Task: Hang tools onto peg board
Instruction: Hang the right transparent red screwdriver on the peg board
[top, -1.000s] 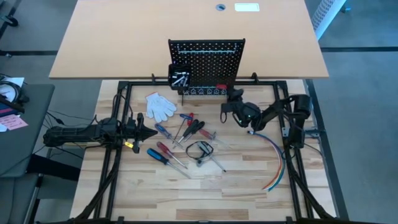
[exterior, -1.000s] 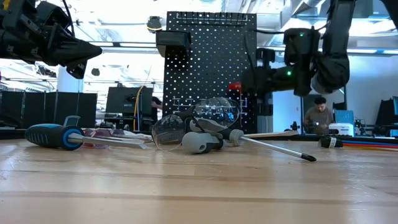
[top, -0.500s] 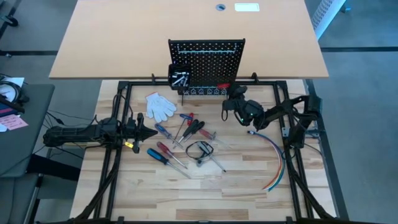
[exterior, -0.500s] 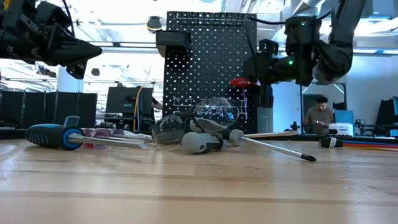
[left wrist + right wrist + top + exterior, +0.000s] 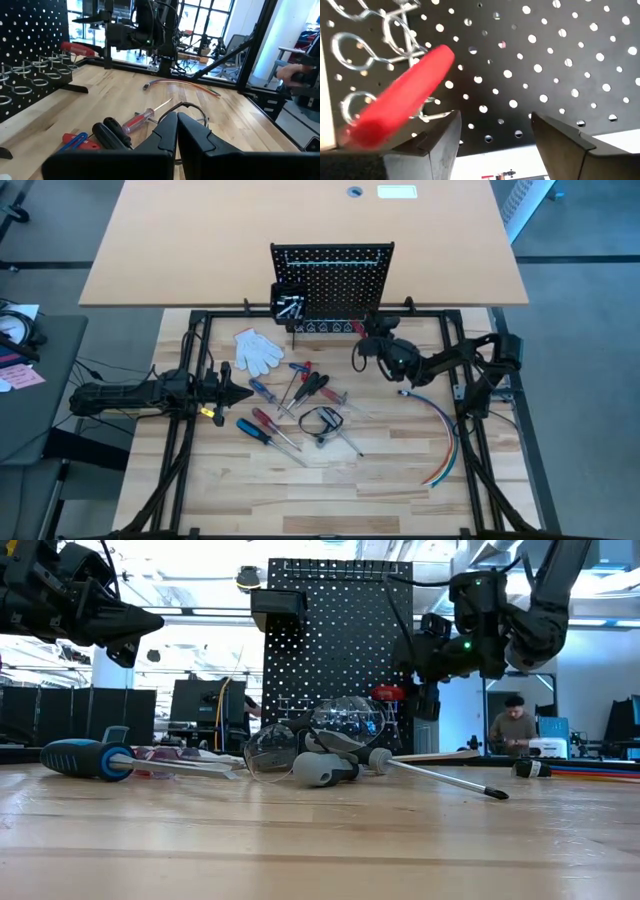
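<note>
The black peg board (image 5: 332, 280) stands at the table's far edge, its small bin (image 5: 290, 302) on its left. A red-handled screwdriver (image 5: 400, 100) sits tilted among the wire ring hooks (image 5: 350, 45) at the board's lower right, also in the low view (image 5: 388, 693). My right gripper (image 5: 492, 145) is open right in front of the board, with the red handle beside the outer side of one finger. My left gripper (image 5: 176, 131) is shut and empty above the table's left part (image 5: 245, 393). Several screwdrivers (image 5: 265, 420) and other hand tools (image 5: 300, 370) lie mid-table. My right gripper has nothing between its fingers. The red handle's lower end (image 5: 365, 132) runs behind the edge of one finger (image 5: 427, 145); whether that finger touches it, I cannot tell.
White gloves (image 5: 258, 350) lie left of the board. Clear safety glasses (image 5: 322, 420) lie among the tools. A bundle of coloured wires (image 5: 445, 440) lies at the right. A person (image 5: 515, 725) sits in the room behind. Bare wood lies along the near edge.
My right gripper has opened in front of the peg board at the far edge. The red handle rose a little, then came down lower onto the ring hooks at the board's lower right.
</note>
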Action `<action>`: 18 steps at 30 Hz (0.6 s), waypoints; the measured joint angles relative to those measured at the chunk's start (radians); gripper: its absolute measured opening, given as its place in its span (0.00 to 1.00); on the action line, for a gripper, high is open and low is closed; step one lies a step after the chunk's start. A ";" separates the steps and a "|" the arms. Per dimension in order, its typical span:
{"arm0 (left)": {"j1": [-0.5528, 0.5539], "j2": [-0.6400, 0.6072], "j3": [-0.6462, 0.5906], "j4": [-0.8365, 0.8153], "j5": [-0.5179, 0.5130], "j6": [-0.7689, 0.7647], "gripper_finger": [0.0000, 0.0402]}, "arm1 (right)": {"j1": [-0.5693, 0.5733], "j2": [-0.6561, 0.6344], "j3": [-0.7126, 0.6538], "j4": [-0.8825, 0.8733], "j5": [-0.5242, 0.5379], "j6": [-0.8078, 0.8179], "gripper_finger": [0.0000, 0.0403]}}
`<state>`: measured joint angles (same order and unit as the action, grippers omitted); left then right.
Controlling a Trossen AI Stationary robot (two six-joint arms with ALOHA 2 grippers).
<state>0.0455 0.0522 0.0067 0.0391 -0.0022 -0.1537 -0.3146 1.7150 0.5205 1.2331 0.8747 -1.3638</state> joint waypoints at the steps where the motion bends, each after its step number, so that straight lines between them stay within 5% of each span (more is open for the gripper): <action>1: 0.000 0.000 0.000 0.000 0.000 -0.001 0.02 | 0.005 -0.004 0.000 -0.006 0.002 0.011 0.62; 11: 0.000 0.000 0.000 -0.004 0.000 -0.001 0.02 | 0.080 -0.136 0.000 -0.086 0.086 0.070 0.62; 18: 0.000 0.000 0.000 -0.004 0.000 -0.012 0.02 | 0.177 -0.333 0.000 -0.396 0.100 0.385 0.62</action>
<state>0.0453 0.0525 0.0067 0.0349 -0.0021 -0.1654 -0.1380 1.3823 0.5205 0.8370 0.9749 -0.9791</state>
